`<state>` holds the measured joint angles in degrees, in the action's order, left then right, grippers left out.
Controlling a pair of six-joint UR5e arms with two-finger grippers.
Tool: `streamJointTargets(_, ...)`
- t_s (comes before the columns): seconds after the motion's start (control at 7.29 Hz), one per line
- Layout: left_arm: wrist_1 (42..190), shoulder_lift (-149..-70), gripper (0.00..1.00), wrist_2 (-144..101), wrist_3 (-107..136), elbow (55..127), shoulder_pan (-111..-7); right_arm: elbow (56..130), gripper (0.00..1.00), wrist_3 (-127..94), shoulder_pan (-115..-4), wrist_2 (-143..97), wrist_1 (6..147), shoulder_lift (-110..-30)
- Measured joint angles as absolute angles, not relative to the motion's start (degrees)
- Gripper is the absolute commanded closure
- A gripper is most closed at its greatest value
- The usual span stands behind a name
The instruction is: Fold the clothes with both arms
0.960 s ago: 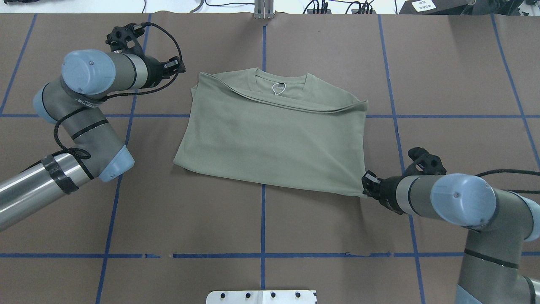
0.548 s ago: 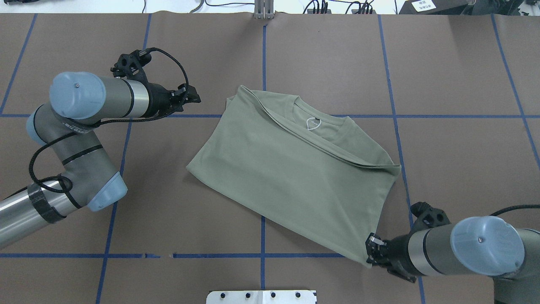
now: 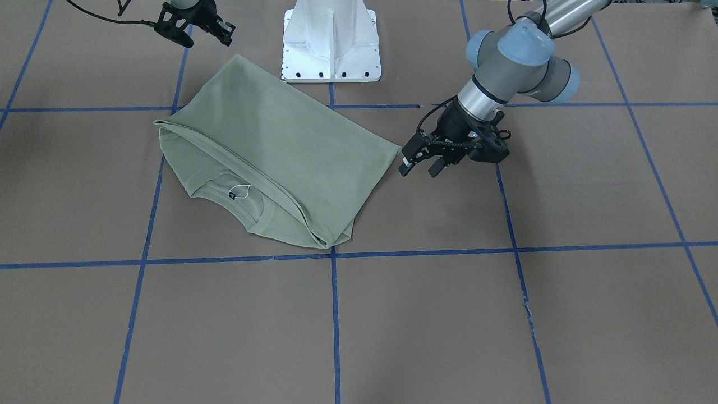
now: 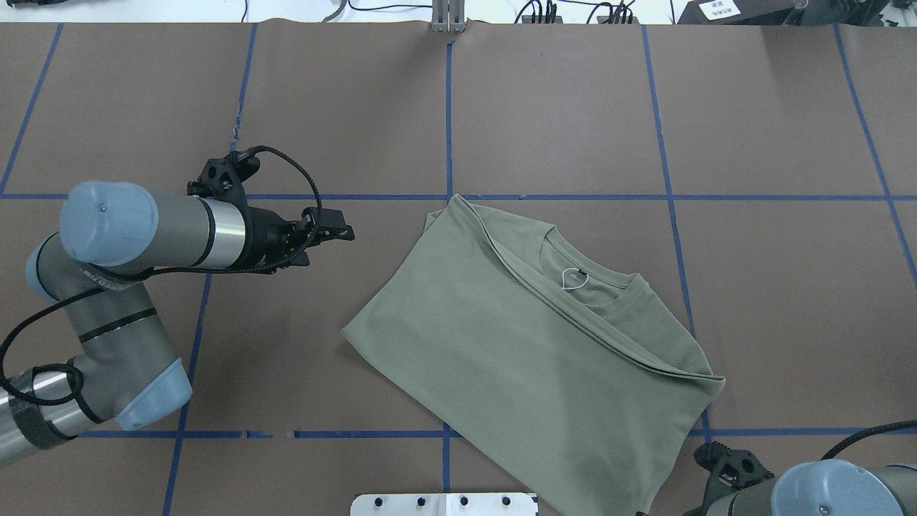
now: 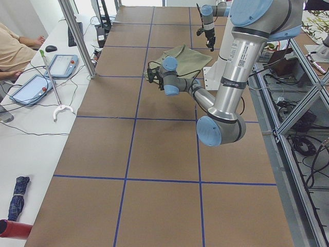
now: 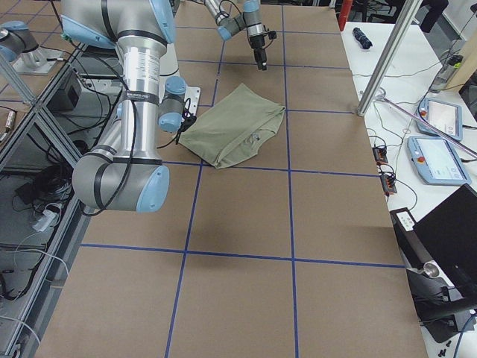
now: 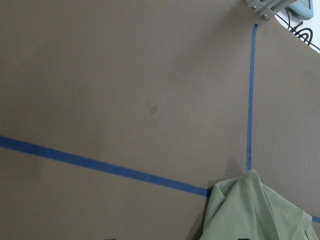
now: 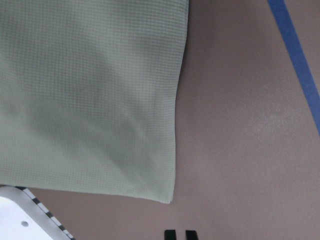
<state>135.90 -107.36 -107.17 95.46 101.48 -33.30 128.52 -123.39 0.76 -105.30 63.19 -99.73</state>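
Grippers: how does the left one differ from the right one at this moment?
The left gripper stands plainly open; whether the right gripper is open is unclear. The left gripper sits beside the side corner of the shirt; the right gripper hangs by the corner next to the white base. Both are black, two-fingered, and hold nothing.

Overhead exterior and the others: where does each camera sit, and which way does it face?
Front-facing: across the table, facing the white base; left gripper, right gripper show.
Overhead: behind the base, looking forward and down; left arm, part of right arm.
Exterior left: table's end, left arm near.
Exterior right: opposite end, right arm near.
Left wrist: down at table, no fingers.
Right wrist: down, fingertips at bottom edge.
All six share the shirt.
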Motion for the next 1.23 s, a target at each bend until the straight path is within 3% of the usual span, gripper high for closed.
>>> streamJointTargets(0.27,134.62,-104.71,0.03,-105.2,99.82,103.67,-28.97,129.36,0.0,-123.21,-4.71,-105.34,63.2,-99.35)
streamJointTargets(0.41,131.57,-105.01,0.09,-103.02,101.35,103.83,-26.53,129.12,0.0,-122.97,-8.54,-105.49,63.19,-98.8)
streamJointTargets(0.55,127.8,-106.18,0.19,-101.57,102.07,103.86,-24.55,128.63,0.0,-122.76,-11.39,-105.5,63.19,-98.28)
streamJointTargets(1.23,123.69,-107.78,0.94,-98.64,102.57,103.51,-21.98,127.05,0.0,-122.53,-13.97,-105.13,63.19,-97.83)
